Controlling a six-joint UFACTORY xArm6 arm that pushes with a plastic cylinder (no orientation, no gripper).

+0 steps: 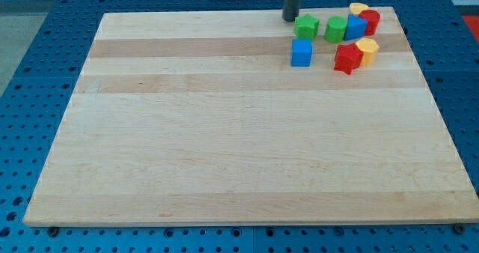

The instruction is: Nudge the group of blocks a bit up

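Note:
A group of blocks sits near the top right corner of the wooden board (pixel 224 133). It holds a green star-shaped block (pixel 305 26), a green cylinder (pixel 336 29), a blue block (pixel 355 25), a red cylinder (pixel 370 21), a yellow block (pixel 358 9), a blue cube (pixel 301 52), a red star-shaped block (pixel 347 58) and a yellow hexagonal block (pixel 367 50). My tip (pixel 290 18) stands on the board at the view's top, just left of and slightly above the green star, close to it.
The board lies on a blue perforated table (pixel 30 96). The board's top edge runs just above the blocks and its right edge is just to the right of the red cylinder.

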